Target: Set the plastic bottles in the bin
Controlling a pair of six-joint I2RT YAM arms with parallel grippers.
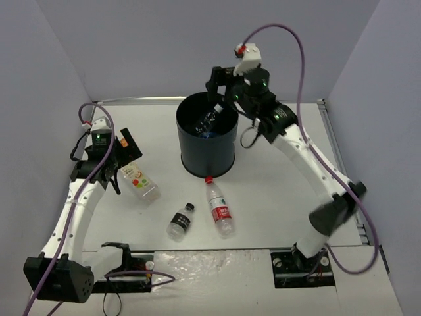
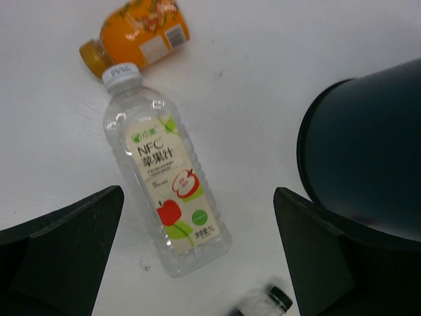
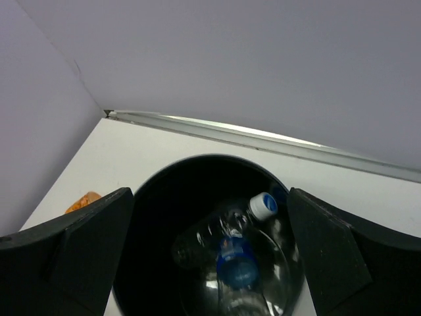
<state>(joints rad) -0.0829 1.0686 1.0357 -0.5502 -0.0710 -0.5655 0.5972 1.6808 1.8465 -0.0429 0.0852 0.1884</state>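
Left hand [image 2: 197, 191]: is hanging spread wide and pinching nothing at the left of the top view, close to the left wall [image 1: 39, 79].
Fruit-label bottle [image 2: 168, 191]: is lying flat on the surface [image 1: 276, 178]. In the left wrist view it is showing between the two fingers, its white cap pointing to the upper left.
Orange bottle [image 2: 135, 36]: is lying in the upper left of the left wrist view, just beside the white cap. I cannot tell whether the two are touching.
Right hand [image 3: 210, 191]: is hovering above the far rim of the bin [image 1: 206, 141], fingers spread and pinching nothing.
Bin: is standing upright at the centre of the top view, its mouth open. Bare surface is showing all round it, widest to the right.
Inside the bin: a clear bottle [image 3: 223, 234] with a white cap is lying against a blue-label bottle [image 3: 235, 263].
Red-label bottle [image 1: 218, 209]: is lying on the surface below the bin, its red cap right at the foot of the bin's near wall.
Black-capped bottle [image 1: 180, 222]: is lying just left of the red-label bottle, apart from it and near the front edge of the surface.
Open room: the right half of the surface is lying bare up to the right wall [image 1: 388, 99].
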